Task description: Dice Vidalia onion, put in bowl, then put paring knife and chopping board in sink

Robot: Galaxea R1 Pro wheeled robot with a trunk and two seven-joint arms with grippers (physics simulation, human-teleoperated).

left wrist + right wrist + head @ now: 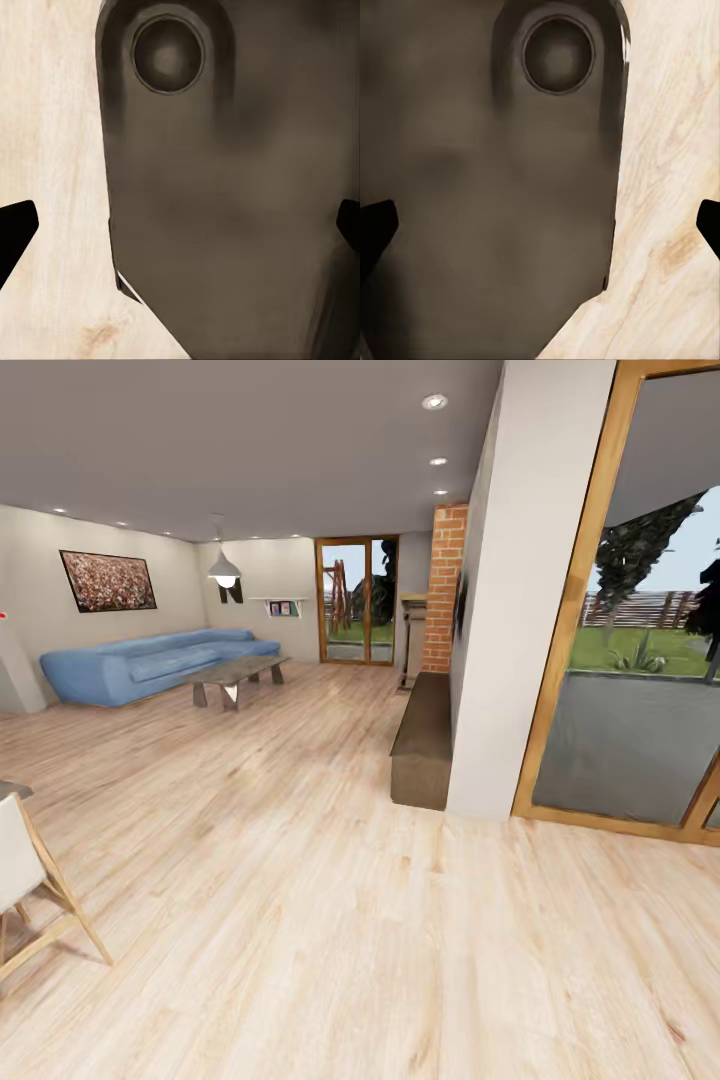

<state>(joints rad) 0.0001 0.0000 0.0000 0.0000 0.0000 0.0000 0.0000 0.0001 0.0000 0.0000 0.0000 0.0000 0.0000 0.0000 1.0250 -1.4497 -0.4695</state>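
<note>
Facing a living room over pale wood floor [300, 920]; blue sofa [150, 660] along the far wall, low coffee table [235, 678] just before it; brick pillar [445, 590] and dark bench [425, 745] beside a white wall; glass door [640, 690] at right, chair [30, 890] at left edge. Left pincer [180, 225] spread wide, holding nothing, above dark robot body [225, 210]; right pincer [540, 225] likewise spread, empty. No onion, knife or sink in sight.
</note>
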